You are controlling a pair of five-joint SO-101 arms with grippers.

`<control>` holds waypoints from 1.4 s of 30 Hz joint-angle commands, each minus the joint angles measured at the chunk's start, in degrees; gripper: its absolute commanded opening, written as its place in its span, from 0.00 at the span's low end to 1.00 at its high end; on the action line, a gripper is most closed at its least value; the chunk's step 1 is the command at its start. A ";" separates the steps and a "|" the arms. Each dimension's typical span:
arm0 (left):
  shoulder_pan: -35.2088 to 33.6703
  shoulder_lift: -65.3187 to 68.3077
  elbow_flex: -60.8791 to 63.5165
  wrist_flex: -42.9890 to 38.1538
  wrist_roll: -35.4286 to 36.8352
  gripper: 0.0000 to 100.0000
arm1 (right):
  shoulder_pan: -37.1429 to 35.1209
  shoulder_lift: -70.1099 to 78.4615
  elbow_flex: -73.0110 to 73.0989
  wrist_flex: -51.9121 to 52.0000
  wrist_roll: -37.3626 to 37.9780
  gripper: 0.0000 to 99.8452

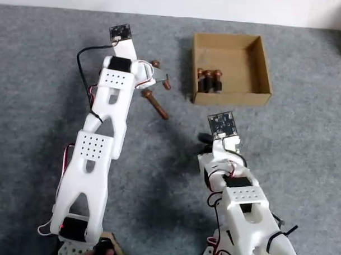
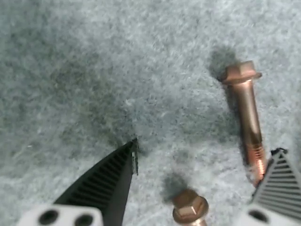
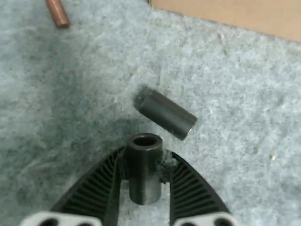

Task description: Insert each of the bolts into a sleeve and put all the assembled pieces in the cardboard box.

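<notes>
Left tool (image 2: 207, 146) is spread wide and empty, low over the bench (image 2: 70, 56), off the left wall of the box (image 1: 230, 98). Bolt (image 2: 248, 117) lies flat just inside one finger. Its thread tip is right at that finger and its head points away from the tool, so its long axis runs roughly along the tool's reach, not across the jaws. Second bolt (image 2: 190, 207) sits between the fingers, close in, with its hex head facing the camera. It lies flat too. Right tool (image 3: 146, 155) is pinched on a sleeve (image 3: 143, 176) with the bore open toward its wrist camera. It sits off the box's front-left corner, on the robot's side. Loose sleeve (image 3: 167, 115) lies on its side just past the held one, toward the box. Three assemblies (image 1: 208, 79) sit in the box's front-left corner. Judgement: the left arm is nearer the bolts. The first bolt needs a wrist turn or a side shift to bring the shank across the jaws, or the finger will just shove the tip. The second bolt is probably the easier grab. After that, the bolt goes thread-first into the held bore.
</notes>
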 commanded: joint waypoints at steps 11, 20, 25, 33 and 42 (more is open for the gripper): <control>0.66 -0.84 1.71 -2.20 2.55 0.35 | -0.40 0.13 -1.19 -1.36 0.70 0.01; 0.84 -0.84 1.45 -2.20 -2.20 0.02 | -0.31 0.13 -1.19 -1.36 0.70 0.01; 0.84 -1.19 1.27 -2.20 -2.29 0.08 | -0.31 0.13 -1.19 -1.36 0.70 0.01; 0.75 -0.92 1.63 -3.96 -2.46 0.23 | -0.31 0.13 -1.10 -1.36 0.70 0.01; 0.92 -0.84 1.80 -3.78 -4.75 0.43 | -0.31 0.13 -1.10 -1.36 0.70 0.01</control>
